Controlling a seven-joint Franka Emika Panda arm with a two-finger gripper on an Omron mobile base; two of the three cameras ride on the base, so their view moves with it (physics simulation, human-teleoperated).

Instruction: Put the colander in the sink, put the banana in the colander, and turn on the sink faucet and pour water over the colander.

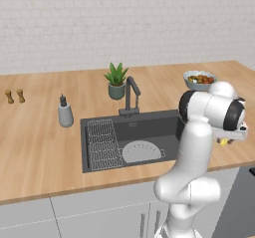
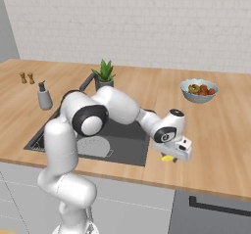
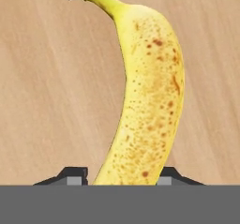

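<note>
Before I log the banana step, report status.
Gripper closing on banana, a fingertip at each side. Banana on counter right of sink. Colander in sink. Nothing in the way.

I stand in a kitchen — a long wooden counter (image 1: 40, 147) with a dark sink (image 1: 149, 127) and faucet (image 1: 131, 95) set into it, grey cabinet fronts (image 1: 99, 214) below, a white tiled wall (image 1: 124, 18) behind — soap dispenser (image 1: 64, 112), potted plant (image 1: 116, 80) and fruit bowl (image 1: 199, 79) alongside.

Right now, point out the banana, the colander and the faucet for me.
banana (image 3: 145, 101): hand view, middle of its speckled body.
colander (image 1: 141, 151): left base view, perforated inside.
faucet (image 1: 129, 95): left base view, upright neck.
</note>
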